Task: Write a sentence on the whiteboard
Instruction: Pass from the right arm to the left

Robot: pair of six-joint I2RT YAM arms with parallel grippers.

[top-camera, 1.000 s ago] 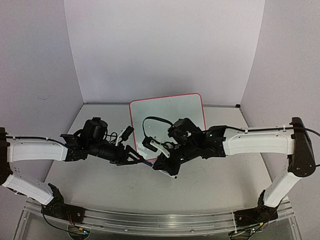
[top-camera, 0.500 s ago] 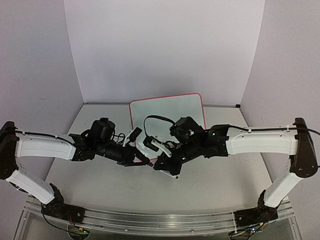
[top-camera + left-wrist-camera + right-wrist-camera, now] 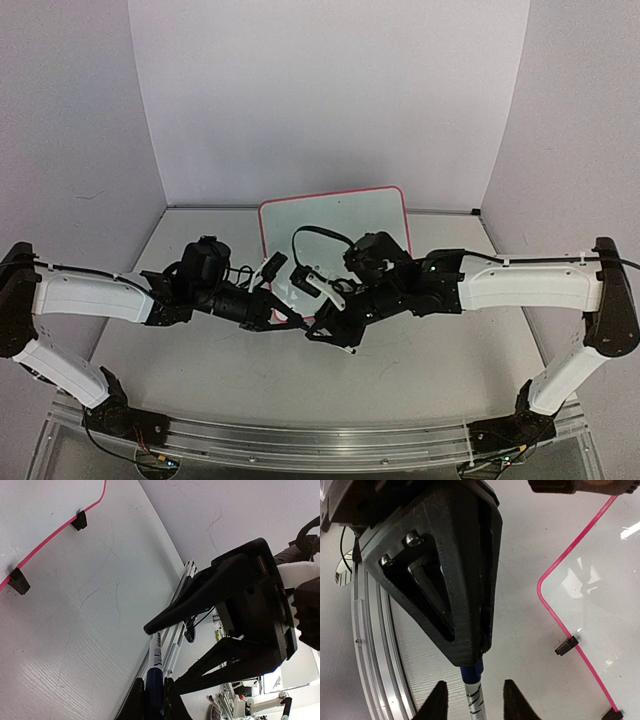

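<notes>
Just in front of the whiteboard (image 3: 345,215), arms cover its near edge from above; left gripper (image 3: 154,707) clamped on blue marker (image 3: 156,652); right gripper (image 3: 472,705) spread either side, no contact.

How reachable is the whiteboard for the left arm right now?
Probably yes, once the right tool backs off. The left tool is shut on the marker, close to the near edge of the whiteboard. The right tool stands open around the marker and its wrist hangs over that edge, in the way.
</notes>
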